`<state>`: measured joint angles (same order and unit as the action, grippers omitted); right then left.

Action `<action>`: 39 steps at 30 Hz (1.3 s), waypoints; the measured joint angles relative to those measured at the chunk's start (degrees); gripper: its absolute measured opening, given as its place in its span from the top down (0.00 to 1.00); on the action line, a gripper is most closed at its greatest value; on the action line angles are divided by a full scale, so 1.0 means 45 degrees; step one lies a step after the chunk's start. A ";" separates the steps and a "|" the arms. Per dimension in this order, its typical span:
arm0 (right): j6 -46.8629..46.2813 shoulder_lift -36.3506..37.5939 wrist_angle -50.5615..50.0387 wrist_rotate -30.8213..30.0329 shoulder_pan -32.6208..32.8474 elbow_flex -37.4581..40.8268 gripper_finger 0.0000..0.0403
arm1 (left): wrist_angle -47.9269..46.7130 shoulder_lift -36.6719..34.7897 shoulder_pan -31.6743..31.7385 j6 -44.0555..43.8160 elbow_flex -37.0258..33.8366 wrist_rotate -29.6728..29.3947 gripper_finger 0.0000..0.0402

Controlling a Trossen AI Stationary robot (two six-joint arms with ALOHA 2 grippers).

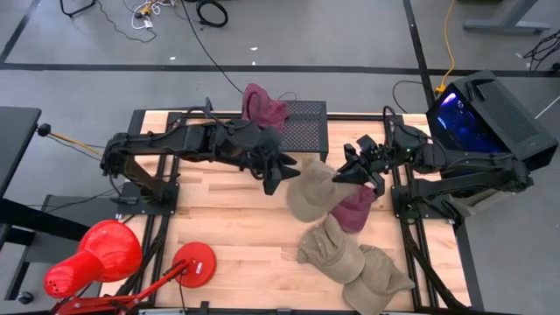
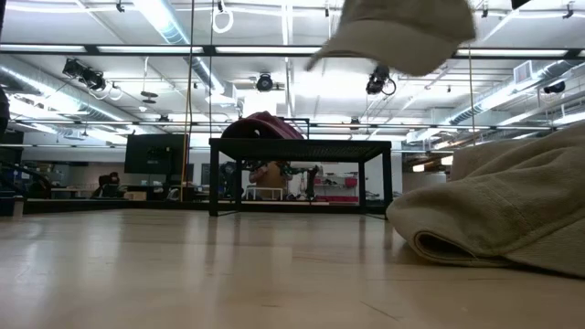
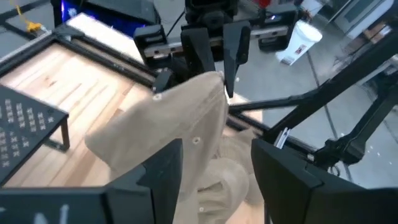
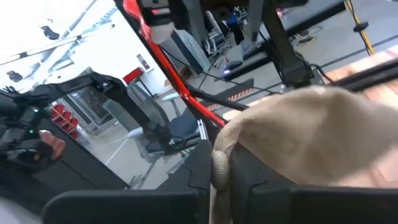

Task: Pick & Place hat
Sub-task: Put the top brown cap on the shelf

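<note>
Lab floor with cables round a wooden table (image 1: 236, 232); black mesh rack (image 1: 302, 127) at upper centre of the high view, a maroon hat (image 1: 262, 105) on its left end. Red lamp (image 1: 96, 254) at lower left, its round base (image 1: 194, 262) on the wood.

Left arm stretches horizontally from the left edge toward frame centre, elbow bent, wrist tipped down. Left gripper (image 1: 273, 175) sits at the left edge of the beige hat (image 1: 308, 191), which is lifted off the table — in the low view it hangs at top centre-right (image 2: 402, 32), well above the wood. In the left wrist view the fingers (image 3: 155, 174) stand either side of the beige hat (image 3: 180, 124), part open, not gripping the cloth.

Right arm reaches in from the right edge, forearm running leftward, wrist level. Right gripper (image 1: 359, 175) is at the right edge of the same hat; in the left wrist view its fingers (image 3: 235, 46) pinch the far rim. Right wrist view shows beige cloth (image 4: 298, 130) bunched against its own fingers, gripped.

Second maroon hat (image 1: 357, 208) lies just below the right gripper, partly under the beige hat. Two more beige hats lie at lower centre-right: one (image 1: 331, 249) touching another (image 1: 376, 278).
</note>
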<state>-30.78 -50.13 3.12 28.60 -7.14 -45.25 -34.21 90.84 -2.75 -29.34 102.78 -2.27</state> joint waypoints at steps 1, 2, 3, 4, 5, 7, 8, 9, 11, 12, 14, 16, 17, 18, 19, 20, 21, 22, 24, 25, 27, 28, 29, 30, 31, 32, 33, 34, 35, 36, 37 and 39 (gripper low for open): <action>-0.0004 -0.0014 -0.0109 0.0000 -0.0003 -0.0228 0.94 | -0.0085 -0.0105 0.0017 -0.0005 0.0000 -0.0002 0.51; 0.0020 -0.0045 -0.0265 0.0010 -0.0011 -0.0499 0.94 | -0.0089 -0.0148 0.0020 -0.0001 0.0000 -0.0007 0.51; 0.0087 -0.0108 -0.0435 0.0005 -0.0024 -0.0837 0.94 | -0.0012 -0.0225 0.0040 0.0005 0.0005 -0.0007 0.52; 0.0206 -0.0170 -0.0763 0.0000 -0.0067 -0.1160 0.94 | -0.0093 -0.0306 0.0074 0.0008 0.0005 -0.0006 0.52; 0.0296 -0.0262 -0.1181 0.0010 -0.0121 -0.1501 0.94 | -0.0106 -0.0364 0.0073 0.0006 0.0005 -0.0007 0.52; 0.0509 -0.0515 -0.2024 0.0125 -0.0259 -0.2294 0.94 | -0.0091 -0.0533 0.0073 0.0010 0.0005 -0.0002 0.52; 0.0620 -0.0666 -0.2584 0.0280 -0.0360 -0.2697 0.95 | -0.0069 -0.0569 0.0073 0.0015 0.0005 -0.0007 0.52; 0.0776 -0.0847 -0.3042 0.0492 -0.0465 -0.3113 0.95 | -0.0005 -0.0618 0.0073 0.0015 0.0010 -0.0007 0.52; 0.1140 -0.1232 -0.3926 0.1027 -0.0669 -0.3926 0.95 | -0.0116 -0.0713 0.0073 0.0015 0.0005 -0.0002 0.52; 0.1304 -0.1424 -0.4331 0.1262 -0.0763 -0.4309 0.95 | -0.0036 -0.0731 0.0073 0.0015 0.0005 -0.0002 0.52; 0.1593 -0.1830 -0.4983 0.1689 -0.0974 -0.5023 0.94 | -0.0115 -0.0850 0.0073 0.0019 0.0005 -0.0002 0.52; 0.1966 -0.2226 -0.5531 0.2220 -0.1213 -0.5666 0.94 | -0.0019 -0.0909 0.0073 0.0019 0.0005 -0.0007 0.52; 0.2104 -0.2430 -0.5814 0.2452 -0.1350 -0.5961 0.94 | -0.0067 -0.0962 0.0073 0.0021 0.0005 -0.0007 0.52; 0.2261 -0.2612 -0.6051 0.2583 -0.1471 -0.6258 0.94 | -0.0116 -0.0982 0.0073 0.0024 0.0005 -0.0007 0.52; 0.2342 -0.2807 -0.6239 0.2693 -0.1595 -0.6530 0.94 | -0.0069 -0.0995 0.0073 0.0024 0.0005 -0.0007 0.52; 0.2439 -0.2989 -0.6392 0.2802 -0.1735 -0.6760 0.94 | -0.0041 -0.1004 0.0073 0.0024 0.0005 -0.0007 0.52; 0.2535 -0.3146 -0.6565 0.2958 -0.1884 -0.6939 0.94 | -0.0039 -0.1030 0.0073 0.0024 0.0005 -0.0007 0.52; 0.2630 -0.3305 -0.6701 0.3115 -0.2039 -0.7081 0.94 | -0.0053 -0.1054 0.0073 0.0024 0.0005 -0.0007 0.52; 0.2804 -0.3567 -0.6729 0.3359 -0.2347 -0.7269 0.94 | -0.0055 -0.1074 0.0073 0.0024 0.0005 -0.0007 0.52; 0.2884 -0.3684 -0.6754 0.3481 -0.2501 -0.7306 0.94 | -0.0055 -0.1082 0.0073 0.0024 0.0005 -0.0007 0.52; 0.3045 -0.3899 -0.6762 0.3770 -0.2827 -0.7339 0.94 | -0.0059 -0.1082 0.0073 0.0024 0.0005 -0.0007 0.52; 0.3151 -0.4015 -0.6828 0.3886 -0.2984 -0.7339 0.94 | -0.0075 -0.1082 0.0073 0.0024 0.0005 -0.0007 0.52; 0.3340 -0.4105 -0.6835 0.3987 -0.3137 -0.7339 0.94 | -0.0075 -0.1082 0.0073 0.0029 0.0005 -0.0007 0.52; 0.3623 -0.4199 -0.6868 0.4095 -0.3293 -0.7339 0.94 | -0.0071 -0.1082 0.0073 0.0033 0.0005 -0.0007 0.52; 0.3928 -0.4291 -0.6915 0.4257 -0.3448 -0.7339 0.94 | -0.0075 -0.1082 0.0073 0.0049 0.0005 -0.0007 0.52; 0.4257 -0.4381 -0.6991 0.4459 -0.3625 -0.7339 0.94 | -0.0075 -0.1082 0.0073 0.0049 0.0005 -0.0007 0.52; 0.4655 -0.4478 -0.7065 0.4669 -0.3795 -0.7339 0.94 | -0.0075 -0.1082 0.0073 0.0049 0.0005 -0.0007 0.52; 0.5109 -0.4566 -0.7102 0.4806 -0.3942 -0.7339 0.94 | -0.0075 -0.1082 0.0073 0.0049 0.0005 -0.0007 0.52; 0.5527 -0.4638 -0.7164 0.4796 -0.4069 -0.7339 0.94 | -0.0075 -0.1082 0.0073 0.0049 0.0005 -0.0007 0.52; 0.5936 -0.4696 -0.7224 0.4722 -0.4182 -0.7339 0.94 | -0.0075 -0.1082 0.0073 0.0049 0.0005 -0.0007 0.52; 0.6391 -0.4740 -0.7252 0.4544 -0.4294 -0.7339 0.94 | -0.0075 -0.1077 0.0073 0.0049 0.0005 -0.0007 0.52; 0.7245 -0.4809 -0.7302 0.3998 -0.4488 -0.7339 0.94 | -0.0075 -0.1077 0.0073 0.0044 0.0005 -0.0007 0.52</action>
<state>1.82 -71.77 -29.74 46.59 -27.33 -78.28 -34.54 86.00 -2.42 -29.15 102.80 -2.31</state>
